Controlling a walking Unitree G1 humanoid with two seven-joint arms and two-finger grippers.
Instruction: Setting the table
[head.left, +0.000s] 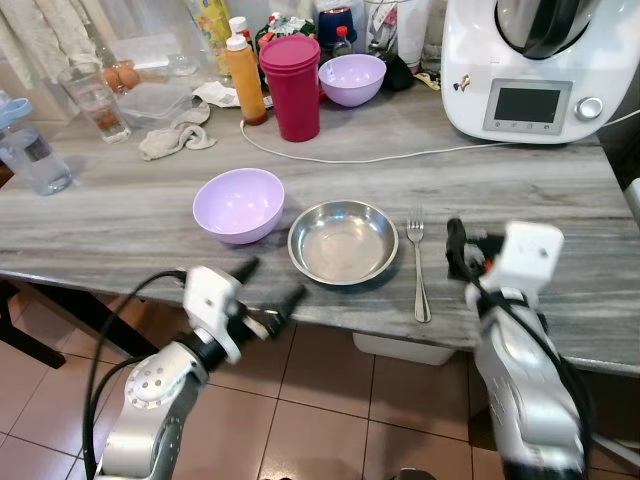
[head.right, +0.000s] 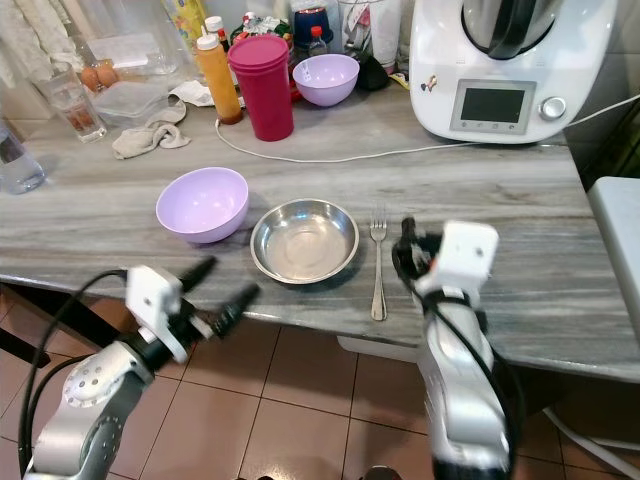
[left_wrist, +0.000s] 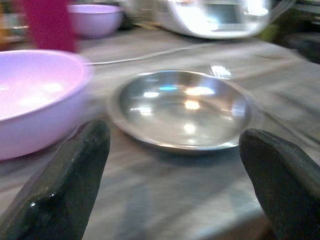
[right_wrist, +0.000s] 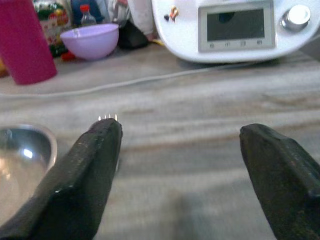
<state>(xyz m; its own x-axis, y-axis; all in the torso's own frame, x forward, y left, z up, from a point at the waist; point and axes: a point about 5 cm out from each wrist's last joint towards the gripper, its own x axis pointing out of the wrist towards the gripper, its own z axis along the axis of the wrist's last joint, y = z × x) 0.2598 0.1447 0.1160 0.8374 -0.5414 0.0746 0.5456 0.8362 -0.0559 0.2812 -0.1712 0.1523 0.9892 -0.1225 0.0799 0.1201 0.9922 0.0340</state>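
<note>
With the steel dish (head.left: 343, 241) at centre frame on the tabletop (head.left: 560, 200), lilac bowl (head.left: 238, 204) to its left and fork (head.left: 418, 265) to its right, both the left tool (head.left: 270, 285) and right tool (head.left: 458, 249) are spread open and empty, so the place setting looks near done, likely wanting a cup next

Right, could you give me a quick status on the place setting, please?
Left gripper open, over table edge. Right gripper open, over table beside silver metal fork. Fork lies right of shallow steel bowl; lilac plastic bowl left. Nothing held.
</note>
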